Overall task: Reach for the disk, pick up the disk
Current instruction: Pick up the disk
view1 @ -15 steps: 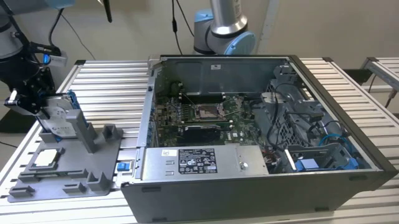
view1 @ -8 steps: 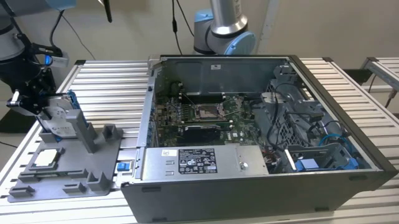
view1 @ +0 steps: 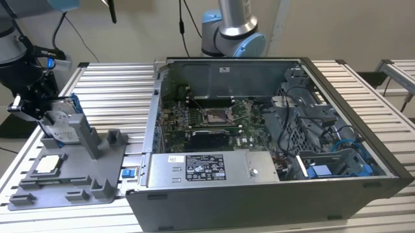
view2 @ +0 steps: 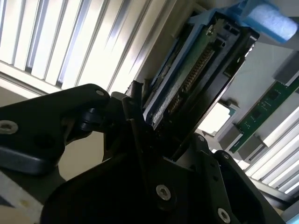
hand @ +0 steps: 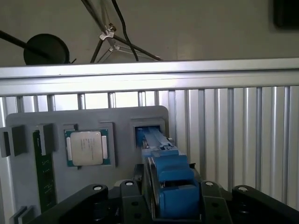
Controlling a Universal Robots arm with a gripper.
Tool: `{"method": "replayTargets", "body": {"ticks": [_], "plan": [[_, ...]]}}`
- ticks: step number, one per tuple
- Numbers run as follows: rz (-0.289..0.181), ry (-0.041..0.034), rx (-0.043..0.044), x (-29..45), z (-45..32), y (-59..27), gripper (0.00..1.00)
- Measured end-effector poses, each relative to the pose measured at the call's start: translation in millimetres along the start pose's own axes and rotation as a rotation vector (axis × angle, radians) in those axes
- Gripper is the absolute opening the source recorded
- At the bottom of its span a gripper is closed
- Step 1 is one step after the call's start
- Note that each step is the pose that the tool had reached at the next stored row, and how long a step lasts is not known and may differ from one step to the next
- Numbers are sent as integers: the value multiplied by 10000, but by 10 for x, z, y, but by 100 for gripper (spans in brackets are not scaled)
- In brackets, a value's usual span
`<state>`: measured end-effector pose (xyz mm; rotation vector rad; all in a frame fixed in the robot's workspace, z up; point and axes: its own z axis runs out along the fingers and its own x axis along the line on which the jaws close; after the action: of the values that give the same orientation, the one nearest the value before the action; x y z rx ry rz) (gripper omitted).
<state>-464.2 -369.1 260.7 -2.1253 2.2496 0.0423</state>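
The lower edge of the disk [view1: 63,127] is hidden in a slot of the grey tray [view1: 77,172], and its label is too small to be made out. The arm [view1: 13,53] is cut off by the frame at the exterior view's left, so only part of it can be seen. In the second wrist view much of the disk's side is masked by the black body of the claw [view2: 163,126].

The tray is laid on a table [view1: 110,82] of pale metal slats, just beside an open computer case [view1: 259,208] to the exterior view's right. A bare beige wall is seen on the far side, with the base of a second arm [view1: 230,29] behind the case. A square chip [hand: 87,148] is seated in the tray near the disk, and a green memory stick [hand: 45,182] lies further along.

The wrist is held low over the tray's far left corner, with the claw turned sideways toward the disk. The disk is stood on edge, slightly tilted. It is flanked by the fingers [view2: 134,112], which are open.
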Motion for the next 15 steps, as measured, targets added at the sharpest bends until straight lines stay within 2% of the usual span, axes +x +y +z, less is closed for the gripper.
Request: {"method": "replayTargets", "body": {"ticks": [3,4,15], "plan": [[0,-1,2,0,1,0,100],[-1,2,1,0,1,0,0],[0,-1,0,0,1,0,0]]}}
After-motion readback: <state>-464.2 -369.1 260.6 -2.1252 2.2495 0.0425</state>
